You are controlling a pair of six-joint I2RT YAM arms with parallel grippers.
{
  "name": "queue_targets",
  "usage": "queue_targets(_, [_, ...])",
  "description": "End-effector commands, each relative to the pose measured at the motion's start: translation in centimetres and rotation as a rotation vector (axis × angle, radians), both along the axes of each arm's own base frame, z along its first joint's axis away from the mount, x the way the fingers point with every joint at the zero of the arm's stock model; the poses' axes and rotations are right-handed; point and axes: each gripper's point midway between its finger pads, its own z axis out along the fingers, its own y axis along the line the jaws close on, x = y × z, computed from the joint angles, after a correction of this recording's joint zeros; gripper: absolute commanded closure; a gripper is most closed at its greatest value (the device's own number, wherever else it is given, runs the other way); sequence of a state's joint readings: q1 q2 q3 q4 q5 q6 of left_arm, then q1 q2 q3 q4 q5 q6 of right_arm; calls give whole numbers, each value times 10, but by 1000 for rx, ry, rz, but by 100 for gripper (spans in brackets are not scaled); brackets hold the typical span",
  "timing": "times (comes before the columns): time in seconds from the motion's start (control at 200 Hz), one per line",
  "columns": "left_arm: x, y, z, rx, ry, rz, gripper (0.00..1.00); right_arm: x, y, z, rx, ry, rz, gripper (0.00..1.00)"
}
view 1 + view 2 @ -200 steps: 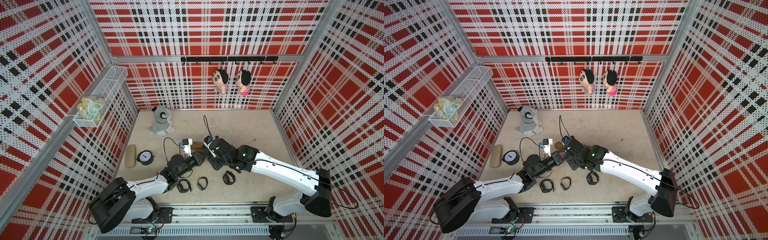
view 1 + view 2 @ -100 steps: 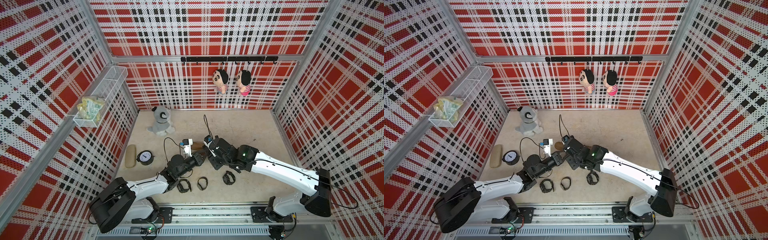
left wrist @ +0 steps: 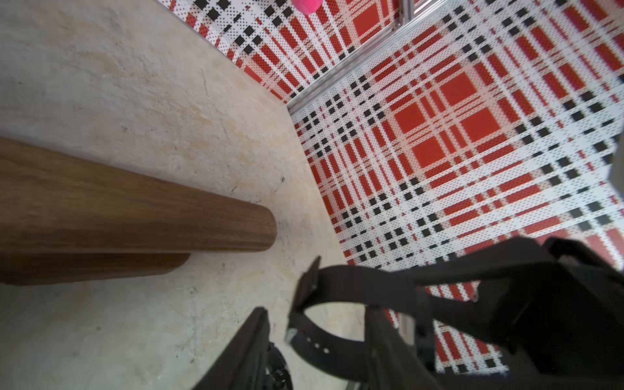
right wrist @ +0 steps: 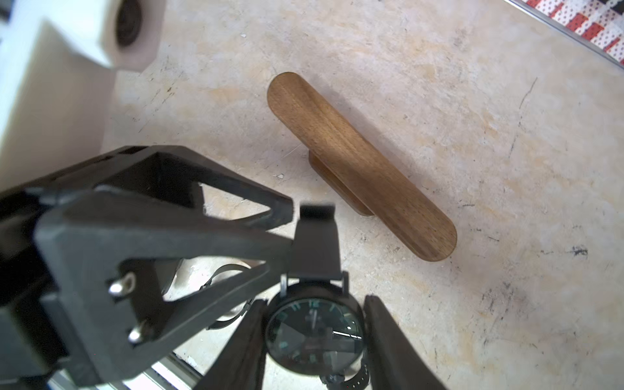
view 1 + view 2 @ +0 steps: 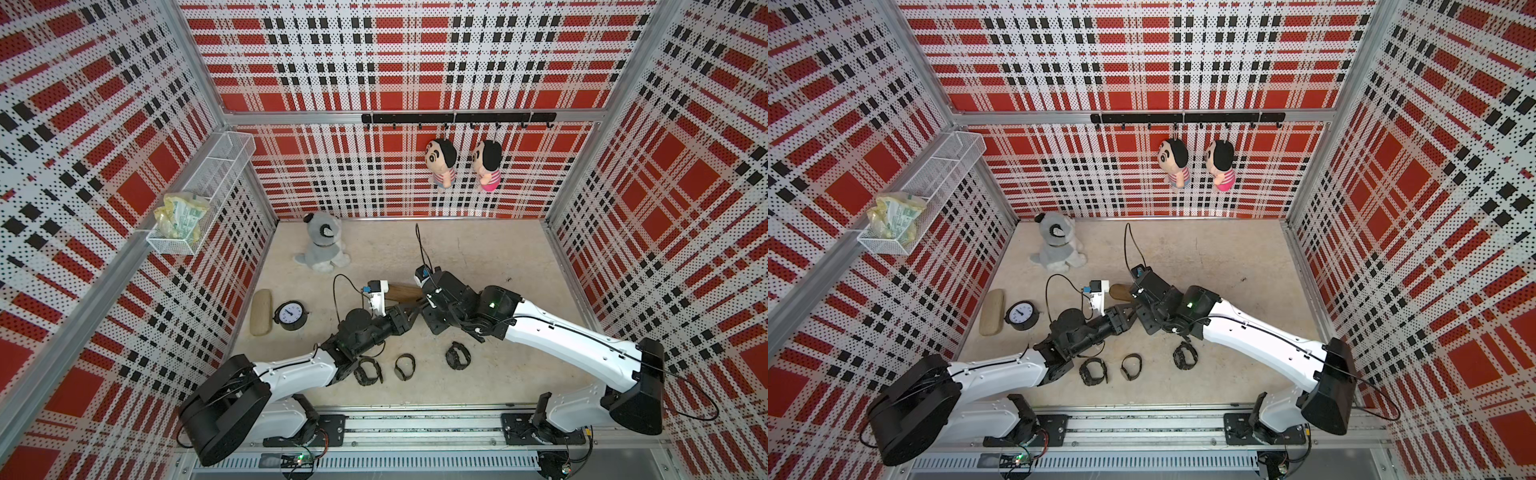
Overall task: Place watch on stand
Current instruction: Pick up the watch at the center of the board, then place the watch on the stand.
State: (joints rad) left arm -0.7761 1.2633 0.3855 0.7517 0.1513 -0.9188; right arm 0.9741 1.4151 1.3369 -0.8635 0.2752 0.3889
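Right tool clamps a black watch by its case, wooden stand just beyond its tips on the tabletop; left tool stands half-open around the strap

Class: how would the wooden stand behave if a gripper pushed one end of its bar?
The stand may tip: its long bar overhangs a much smaller base. It looks like rigid wood, so unlikely to flex. Its flat shape should slide rather than roll.
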Motion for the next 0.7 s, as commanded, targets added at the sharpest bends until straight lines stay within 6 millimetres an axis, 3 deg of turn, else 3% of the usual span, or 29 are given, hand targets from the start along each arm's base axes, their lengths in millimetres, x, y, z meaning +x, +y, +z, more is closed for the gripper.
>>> queue_targets(0.0, [2,0,-6,116,-27,12,46,10,-24,12,51,13,-84,93])
queue_targets(0.15, [3,10,-16,200,-37,43,45,25,-58,-3,13,58,-189,94])
queue_targets(0.351, [10,31,-14,282,-68,107,44,41,-95,-27,0,130,-326,95])
queue_targets(0.521, [26,61,-10,299,-67,181,44,51,-113,-43,-18,144,-395,95])
queue_targets(0.696, [47,96,-4,304,-63,270,46,60,-117,-56,-22,143,-429,95])
